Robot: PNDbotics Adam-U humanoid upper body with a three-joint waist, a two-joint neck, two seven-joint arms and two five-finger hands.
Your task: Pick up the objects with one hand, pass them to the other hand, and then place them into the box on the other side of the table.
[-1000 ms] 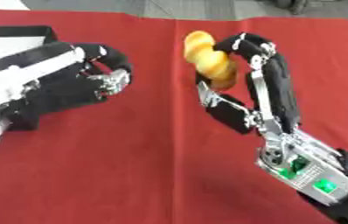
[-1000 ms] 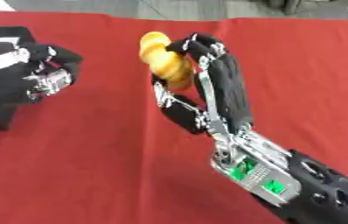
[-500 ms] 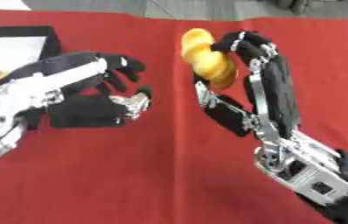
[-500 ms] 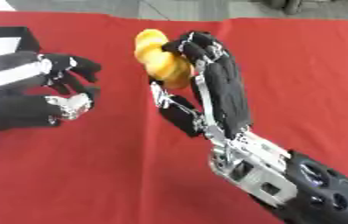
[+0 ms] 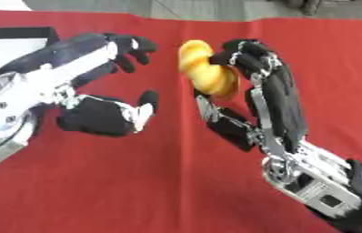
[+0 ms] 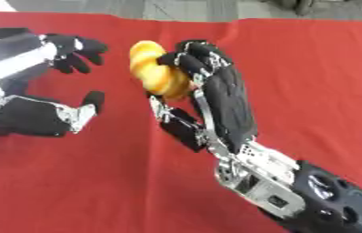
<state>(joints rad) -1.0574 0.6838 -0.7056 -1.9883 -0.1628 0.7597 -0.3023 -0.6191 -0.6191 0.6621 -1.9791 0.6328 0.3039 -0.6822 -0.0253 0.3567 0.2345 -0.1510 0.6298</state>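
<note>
Left eye view: the right robot hand [image 5: 268, 91] is raised above the red worktop [image 5: 136, 182], fingers curled round a yellow-orange object [image 5: 206, 75]. The left robot hand [image 5: 97, 68] is just left of that object, fingers and thumb spread, not touching it. A black-rimmed box [image 5: 17, 32] shows at the upper left.

Right eye view: the same object sits at the right robot hand's fingertips; a clear gap separates it from the empty left robot hand.

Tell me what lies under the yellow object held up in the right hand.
Under the lumpy yellow object, gripped by the right hand, only red tablecloth shows. The hand's fingers cover the object's right side.
</note>
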